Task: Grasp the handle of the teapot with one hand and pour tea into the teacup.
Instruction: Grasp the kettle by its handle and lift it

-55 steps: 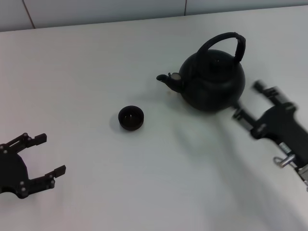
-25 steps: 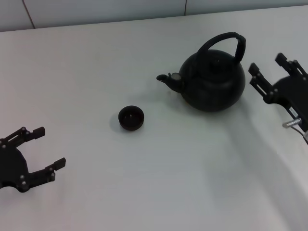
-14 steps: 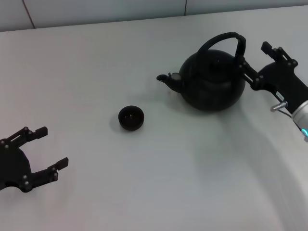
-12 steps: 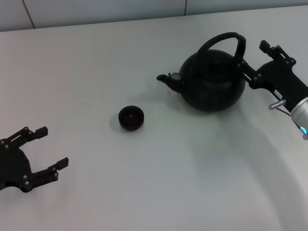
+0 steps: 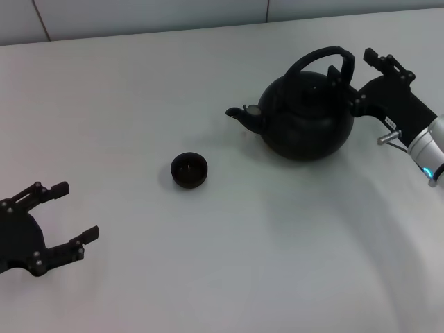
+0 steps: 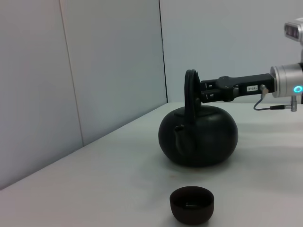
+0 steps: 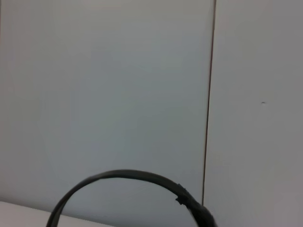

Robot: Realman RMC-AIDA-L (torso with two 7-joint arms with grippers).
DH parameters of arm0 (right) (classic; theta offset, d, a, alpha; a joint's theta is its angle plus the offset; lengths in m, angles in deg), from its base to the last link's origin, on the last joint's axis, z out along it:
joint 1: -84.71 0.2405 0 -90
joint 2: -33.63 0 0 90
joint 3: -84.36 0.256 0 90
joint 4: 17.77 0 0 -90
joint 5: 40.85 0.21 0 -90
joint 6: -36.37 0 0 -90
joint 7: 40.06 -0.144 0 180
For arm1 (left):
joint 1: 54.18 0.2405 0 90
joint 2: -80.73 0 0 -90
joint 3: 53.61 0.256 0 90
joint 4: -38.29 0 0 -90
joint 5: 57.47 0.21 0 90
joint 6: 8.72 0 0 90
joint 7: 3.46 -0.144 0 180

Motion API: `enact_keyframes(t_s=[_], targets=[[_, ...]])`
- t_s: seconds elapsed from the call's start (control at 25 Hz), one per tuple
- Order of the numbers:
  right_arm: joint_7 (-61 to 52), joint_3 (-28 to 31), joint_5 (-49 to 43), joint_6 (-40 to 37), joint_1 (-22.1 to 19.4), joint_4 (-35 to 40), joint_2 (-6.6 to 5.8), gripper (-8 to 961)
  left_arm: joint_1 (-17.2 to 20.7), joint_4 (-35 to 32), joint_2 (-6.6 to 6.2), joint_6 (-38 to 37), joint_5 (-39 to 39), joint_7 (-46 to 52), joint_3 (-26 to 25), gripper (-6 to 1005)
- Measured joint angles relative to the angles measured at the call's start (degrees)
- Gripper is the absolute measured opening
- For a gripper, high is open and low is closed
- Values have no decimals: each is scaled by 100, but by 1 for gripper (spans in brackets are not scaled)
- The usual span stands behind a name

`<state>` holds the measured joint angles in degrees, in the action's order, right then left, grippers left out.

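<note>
The matte-black teapot [image 5: 305,119] stands upright at the back right of the white table, its short spout [image 5: 239,114] pointing toward my left. Its arched handle [image 5: 320,55] rises over the lid. My right gripper [image 5: 352,64] is open at handle height, one finger on each side of the handle's right end, without closing on it. The left wrist view shows the teapot [image 6: 198,135], the handle [image 6: 190,92] and the right gripper [image 6: 204,92] reaching it. The handle's arc fills the bottom of the right wrist view [image 7: 123,176]. The small black teacup [image 5: 189,170] [image 6: 191,204] stands apart, left of the spout. No tea is clearly visible. My left gripper [image 5: 75,211] is open and idle at the front left.
The white table [image 5: 229,257] ends at a pale panelled wall [image 5: 139,14] behind the teapot. The wall also shows in the left wrist view [image 6: 94,71]. Nothing else stands on the table.
My right gripper has moved in from the teapot's right toward the handle, its fingers now straddling the handle's right end. Teapot, cup and left gripper are unmoved.
</note>
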<state>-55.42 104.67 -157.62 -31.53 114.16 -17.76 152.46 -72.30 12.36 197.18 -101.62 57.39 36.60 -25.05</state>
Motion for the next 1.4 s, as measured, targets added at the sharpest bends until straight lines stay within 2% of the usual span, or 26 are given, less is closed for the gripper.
enact_keyframes(t_s=[0.16,0.92,1.32,1.4], targets=[[-1,0,2,4,9,0,0,727,-6,0,0,0,1,-6,0,861],[-2,-1,1,6,-39,-29,15,554,-16,0,0,-40,-20,-8,-62,861],[-50,2,-3,-45,-24,-26,9,125,-16,0,0,-61,-66,-8,-62,861],[-83,15,7,-175,-49,-25,12,112,-16,0,0,-62,-68,-8,-62,861]])
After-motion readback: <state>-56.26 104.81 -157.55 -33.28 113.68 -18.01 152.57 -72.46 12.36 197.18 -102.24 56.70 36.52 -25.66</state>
